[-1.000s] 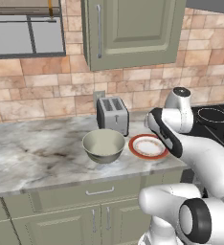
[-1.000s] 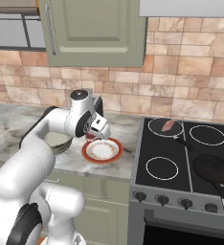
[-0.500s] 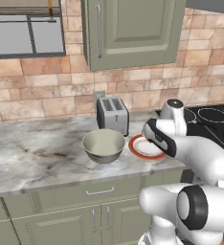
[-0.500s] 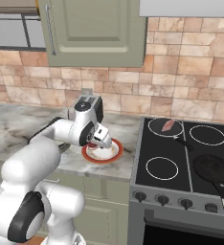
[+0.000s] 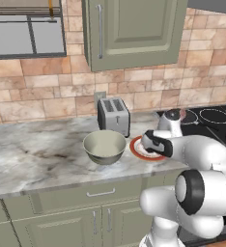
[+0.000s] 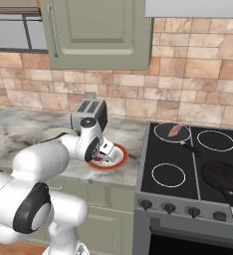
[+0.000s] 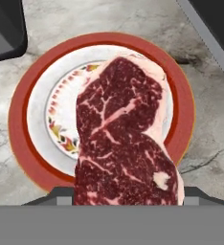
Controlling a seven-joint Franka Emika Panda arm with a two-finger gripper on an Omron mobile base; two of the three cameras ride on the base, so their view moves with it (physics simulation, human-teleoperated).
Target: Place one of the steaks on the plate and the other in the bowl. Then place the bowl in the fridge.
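One dark red raw steak slab with white marbling (image 7: 126, 139) is hanging from the two-finger gripper (image 6: 105, 153), whose jaws are clamped on the meat's near end, the tips themselves hidden behind it in the hand view. Over the last second the hand has been coming down: it was held up above the round white plate with the broad orange-red rim (image 7: 37, 95), and now it is sitting low, right over that plate, with the steak covering the plate's middle and its right side. Whether the meat is already touching the plate cannot be told. Judging from this, the first placement is nearly done and opening the jaws is what remains. Just left of the plate the deep pale grey-green ceramic bowl (image 5: 104, 147) is standing empty on the marbled counter (image 5: 33, 154), and behind the bowl and plate the silver toaster (image 5: 113, 116) is standing against the brick wall. Well to the right of the plate, on the far left burner of the black stovetop (image 6: 188, 159), the second, lighter elongated steak (image 6: 174, 131) is lying untouched, so the bowl step and the fridge step are both waiting.
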